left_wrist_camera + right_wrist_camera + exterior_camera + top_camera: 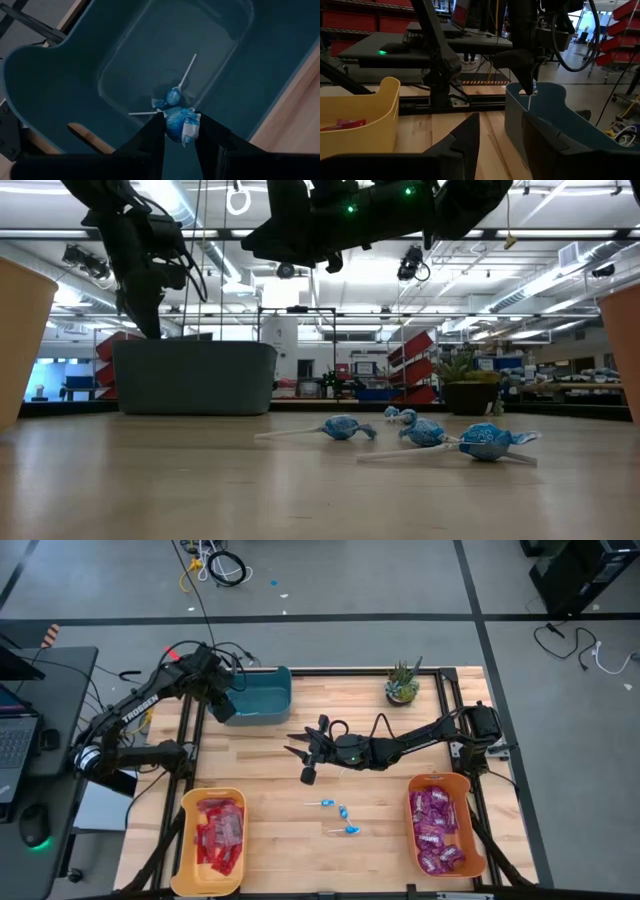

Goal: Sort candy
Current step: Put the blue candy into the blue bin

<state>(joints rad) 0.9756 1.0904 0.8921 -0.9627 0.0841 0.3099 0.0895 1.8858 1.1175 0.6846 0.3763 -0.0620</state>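
Light and crinkly, the lollipop (180, 125) is pinched by its wrapped head in the left gripper (178, 134) over the teal bin (60, 90), while the right gripper (500, 135) hangs open and empty

Bright ceiling strip lights (560, 280) glare in the low view, silhouetting the arms; the bench (330, 770) is evenly lit, shadows soft

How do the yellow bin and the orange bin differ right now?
The yellow bin sits at the table's front on the left arm's side; the orange bin is at the front on the right arm's side. The yellow one holds flat red packets, the orange one purple-magenta packets. Both are open-topped.
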